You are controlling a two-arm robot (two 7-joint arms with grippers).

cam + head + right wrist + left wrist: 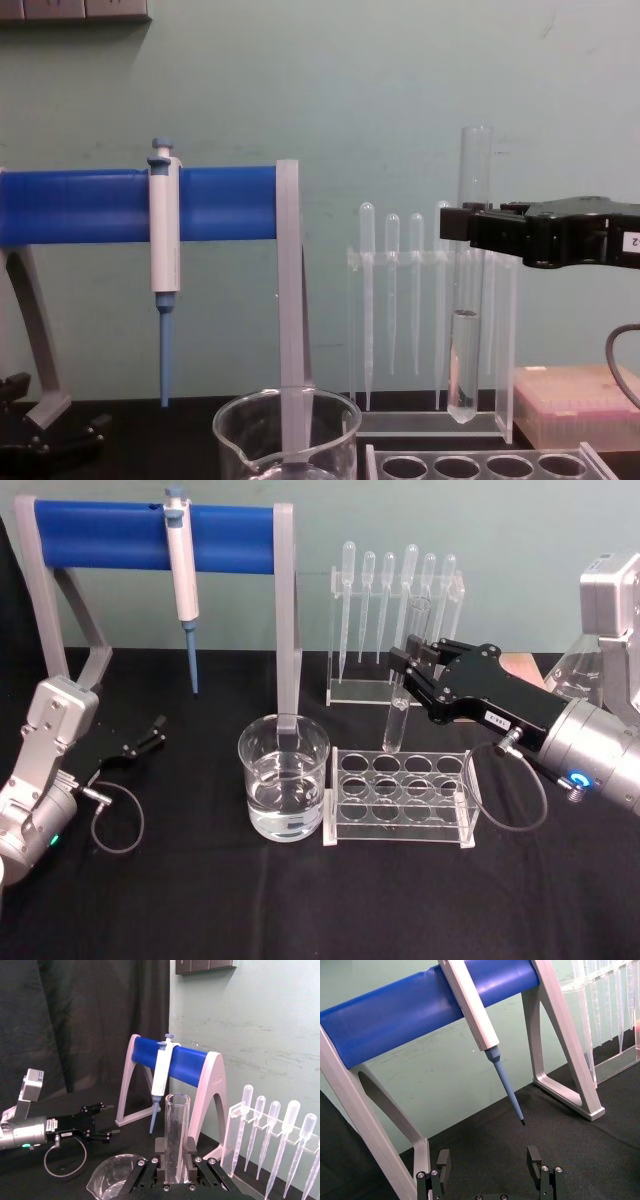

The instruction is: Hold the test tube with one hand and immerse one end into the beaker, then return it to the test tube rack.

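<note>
Okay, status: the black two-jaw right gripper [408, 666] is closed on the clear, round-bottomed glass test tube [394, 728]. It pinches the tube a bit above mid-height, open rim up. The tube hangs close to upright, to the right of the wide clear glass beaker [283, 780] and apart from it. Its closed end is just above the clear acrylic rack [400, 798], which sits right beside the beaker on the same side. Nothing is dipped yet. The beaker is roughly half full of clear liquid.

Handling, my read: thin glass, so light, rigid and smooth. It will slip between hard jaws, and it cracks if I over-squeeze or clip the beaker rim. The current hold looks right to me. It leaves a long stretch below the jaws to go into the liquid while the fingers stay above the rim. The wet end will be slicker, so I wouldn't regrip low. The tube's lower section looks different in the chest view and may hold liquid; I can't tell.

The black left gripper [150, 736] is parked on the black tabletop [200, 900], well left of the beaker, jaws apart and holding nothing.
</note>
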